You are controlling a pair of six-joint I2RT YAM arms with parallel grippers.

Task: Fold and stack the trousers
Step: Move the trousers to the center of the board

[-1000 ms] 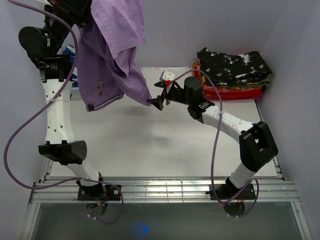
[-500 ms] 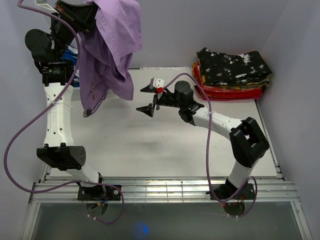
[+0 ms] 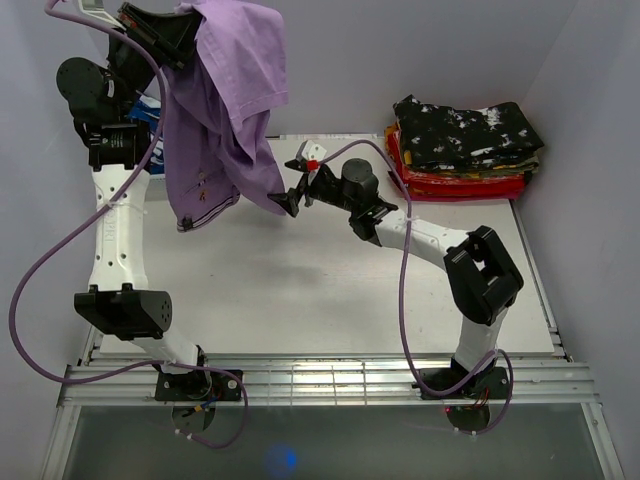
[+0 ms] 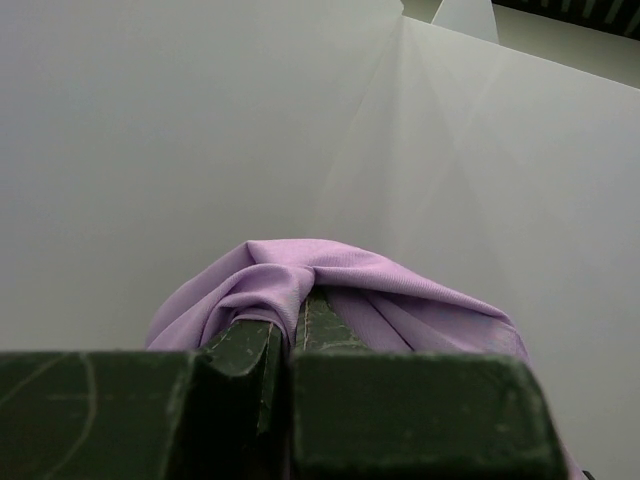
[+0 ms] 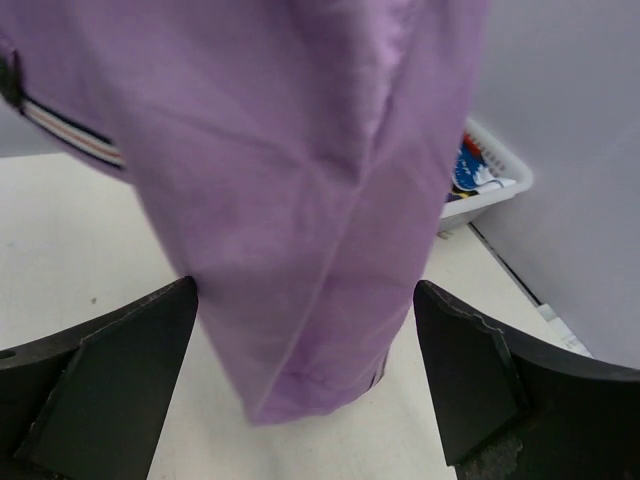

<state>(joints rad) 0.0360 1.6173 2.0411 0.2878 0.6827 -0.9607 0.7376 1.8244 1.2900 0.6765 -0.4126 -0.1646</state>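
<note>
top view: left pincer (image 3: pixel 172 35) up high, clamped on a bunched fold of the purple trousers (image 3: pixel 225 110). soft cloth hangs limp below it, waistband at the bottom. right pincer (image 3: pixel 293 187) spread wide at the dangling leg's tip. folded stack (image 3: pixel 465 145), black speckled over red, far behind its wrist.

left wrist: dark fingers (image 4: pixel 245 350) pressed together, smooth cloth humped just past them.

right wrist: blunt black fingers (image 5: pixel 100 380) apart, leg hanging between them; white basket (image 5: pixel 490 180) beyond.

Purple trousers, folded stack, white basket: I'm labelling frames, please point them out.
purple trousers (image 3: pixel 225 110), top external view, hanging mid-fabric.
folded stack (image 3: pixel 465 130), top external view, black patterned top layer.
white basket (image 5: pixel 495 192), right wrist view, front wall.
</note>
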